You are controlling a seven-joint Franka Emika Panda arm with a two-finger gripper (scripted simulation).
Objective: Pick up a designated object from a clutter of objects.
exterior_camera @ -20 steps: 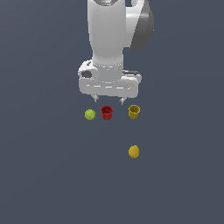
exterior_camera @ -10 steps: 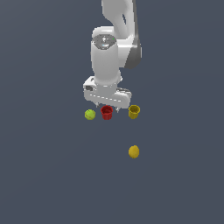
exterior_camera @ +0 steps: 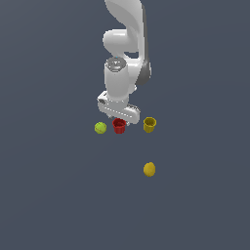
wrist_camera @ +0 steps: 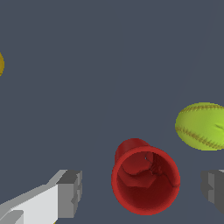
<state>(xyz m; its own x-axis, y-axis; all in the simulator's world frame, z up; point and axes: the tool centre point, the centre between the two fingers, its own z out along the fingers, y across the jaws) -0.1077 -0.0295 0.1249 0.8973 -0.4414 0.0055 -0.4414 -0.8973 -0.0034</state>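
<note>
red cup (wrist_camera: 145, 183), between open tool (wrist_camera: 142, 192) fingers

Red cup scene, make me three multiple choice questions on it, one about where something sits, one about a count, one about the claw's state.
1. In the exterior view, what lies directly on the red cup's left?
A. the lime-green ball
B. the yellow-ochre cup
C. the yellow lemon-shaped ovoid

2. How many cups are in the scene?
A. one
B. two
C. three

3. How does the claw stand?
A. shut on the ball
B. shut on the red cup
C. open, with the red cup between its fingers

Answers:
1. A, the ball sits on the red cup's left in the exterior view, with the ochre cup on its right.
2. B, only one red cup and one ochre cup show.
3. C, the wrist view shows gaps between the fingers and the cup's rim.
</note>
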